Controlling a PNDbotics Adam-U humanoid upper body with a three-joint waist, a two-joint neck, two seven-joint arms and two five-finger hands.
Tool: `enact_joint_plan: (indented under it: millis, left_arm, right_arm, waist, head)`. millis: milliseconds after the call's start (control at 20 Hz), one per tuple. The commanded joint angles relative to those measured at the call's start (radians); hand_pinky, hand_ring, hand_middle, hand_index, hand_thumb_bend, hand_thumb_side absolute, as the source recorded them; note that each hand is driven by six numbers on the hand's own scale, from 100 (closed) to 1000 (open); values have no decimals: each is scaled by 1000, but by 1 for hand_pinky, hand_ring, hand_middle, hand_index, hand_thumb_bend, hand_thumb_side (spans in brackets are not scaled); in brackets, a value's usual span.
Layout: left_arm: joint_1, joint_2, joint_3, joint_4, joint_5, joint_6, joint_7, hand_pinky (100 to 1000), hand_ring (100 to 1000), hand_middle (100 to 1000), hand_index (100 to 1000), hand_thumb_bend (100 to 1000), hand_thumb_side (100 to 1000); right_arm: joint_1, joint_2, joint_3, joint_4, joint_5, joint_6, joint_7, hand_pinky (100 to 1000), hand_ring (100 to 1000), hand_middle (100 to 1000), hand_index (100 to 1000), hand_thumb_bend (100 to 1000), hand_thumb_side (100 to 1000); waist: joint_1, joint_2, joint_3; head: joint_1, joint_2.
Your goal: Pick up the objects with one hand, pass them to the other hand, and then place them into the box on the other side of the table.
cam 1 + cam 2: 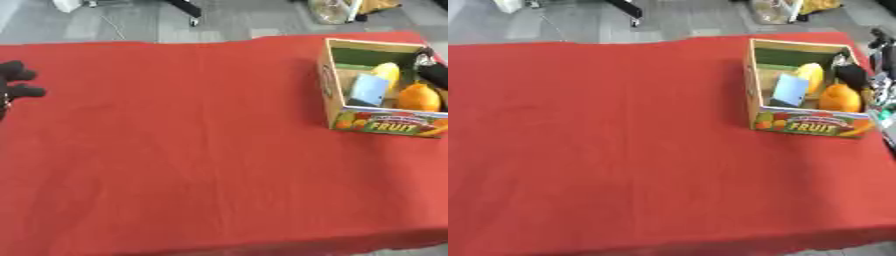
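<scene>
A cardboard box [808,125] printed "FRUIT" stands on the red table at the right. Inside it lie a yellow fruit [809,75], a pale blue and white object [789,90] and an orange fruit [840,98]. My right hand [852,75] reaches in from the right edge and hangs over the box's far right part, just above the orange fruit. Whether it holds anything is hidden. My left hand [16,84] shows only at the left edge of the left eye view, black fingers relaxed and pointing right, nothing in them.
The red cloth [175,150] covers the whole table, whose front edge runs along the bottom. Beyond the far edge is grey floor with a chair base [188,10] and a bag [332,10].
</scene>
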Motion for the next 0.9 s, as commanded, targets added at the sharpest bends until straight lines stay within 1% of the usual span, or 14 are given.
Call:
enact_joint_plan:
  millis: [50,100,150,200,250,300,350,450,500,600,750,900]
  left_arm:
    - [-4,-2,11,-16,-3,8,4,955,674,709,834,278,845]
    - [-7,-6,12,-16,-5,9,7,954,673,708,834,277,840]
    - [-11,-9,13,-16,-8,9,11,952,672,706,833,278,834]
    - [-16,-14,15,-16,-12,9,18,951,670,705,832,279,829]
    - [-19,-18,15,-16,-15,9,24,951,670,704,831,279,829]
    - [-20,-23,15,-16,-17,9,31,949,668,702,829,274,832]
    - [-20,-26,16,-16,-18,10,37,949,668,702,829,273,832]
    - [-19,-34,19,-16,-19,10,51,948,667,702,827,269,833]
    - [-20,-39,20,-16,-20,8,57,948,667,702,828,268,830]
    - [-20,-53,21,-16,-26,1,71,944,663,698,826,260,828]
    - [-11,-76,15,-16,-33,-19,102,945,664,698,829,248,838]
    - [0,-99,12,-16,-46,-29,138,945,666,700,834,224,853]
  right_arm:
    - [38,-55,-52,-176,-11,4,-29,640,843,768,990,100,597]
    - [68,-46,-68,-245,-31,2,-71,632,842,756,984,100,451]
    - [104,-32,-83,-317,-61,1,-121,615,840,745,969,100,602]
    - [144,-8,-98,-395,-102,-2,-181,605,835,729,959,100,488]
    - [186,16,-108,-470,-140,-8,-242,601,832,724,954,100,491]
    - [226,46,-113,-540,-169,-16,-297,593,827,711,937,100,529]
    - [269,84,-115,-609,-187,-31,-345,592,826,710,936,100,532]
    - [340,167,-112,-715,-177,-62,-413,591,822,702,920,100,553]
    - [363,212,-107,-738,-165,-86,-438,585,821,696,908,100,626]
    - [401,305,-86,-754,-147,-149,-477,579,825,696,903,100,685]
    - [443,423,-47,-759,-133,-212,-499,570,829,695,897,100,704]
    - [472,513,-13,-757,-134,-250,-494,564,830,691,887,100,741]
  waist:
    - [-17,-12,-5]
    - [-19,-12,-10]
    - [-21,-12,-13]
    - [-23,-14,-17]
    - [-24,-16,-20]
    - [-26,-18,-23]
    - [-28,-20,-26]
    - [-30,-19,-32]
    - [-30,-19,-35]
    - [-28,-20,-39]
    - [-27,-22,-40]
    - [-28,-18,-50]
  head:
    - [12,-2]
    - [17,-2]
    - [22,-2]
    - [29,-2]
    - [35,-2]
    - [43,-2]
    - [50,-2]
    - [66,-2]
    - [71,-2]
    - [79,-2]
    - [89,-2]
    - [98,-2]
